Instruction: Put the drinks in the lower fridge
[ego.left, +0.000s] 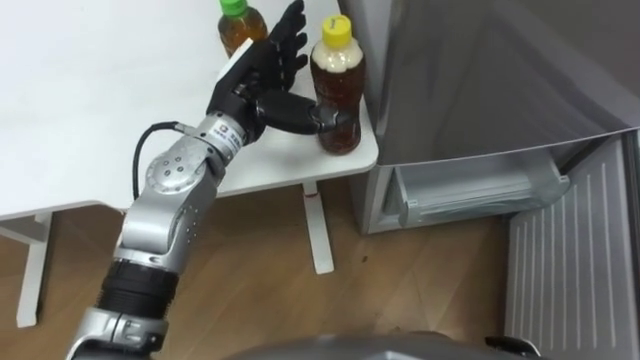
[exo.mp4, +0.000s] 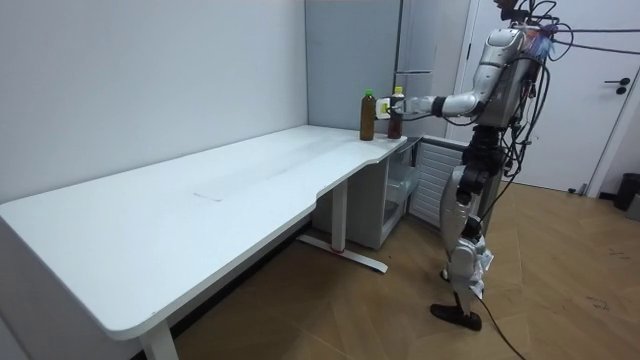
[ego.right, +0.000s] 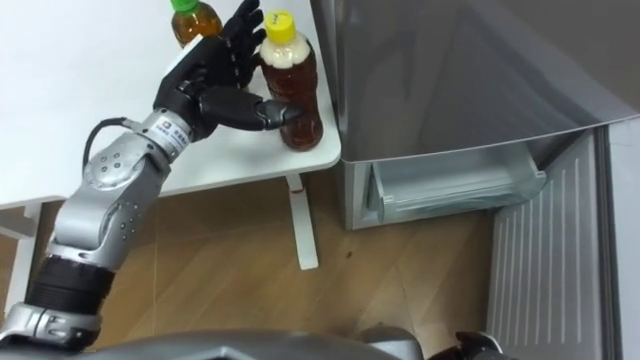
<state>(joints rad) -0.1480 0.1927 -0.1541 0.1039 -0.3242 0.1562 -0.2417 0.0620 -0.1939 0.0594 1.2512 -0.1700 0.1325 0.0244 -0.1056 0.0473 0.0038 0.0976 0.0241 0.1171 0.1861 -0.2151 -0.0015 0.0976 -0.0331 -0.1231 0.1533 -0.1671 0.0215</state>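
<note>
Wood-floored room with a white desk (ego.left: 100, 100) at left and a grey fridge (ego.left: 480, 70) at right, its lower door (ego.left: 570, 260) swung open on the lower compartment (ego.left: 470, 190). Left hand (ego.left: 255, 80) over the desk's near right corner: wide, fingers straight and spread just left of the yellow-capped brown drink bottle (ego.left: 345, 85), thumb laid on its front; that bottle stands upright just beside the fridge. Green-capped brown drink bottle (ego.left: 240, 28) upright on the desk, farther and left, past the fingers.
</note>
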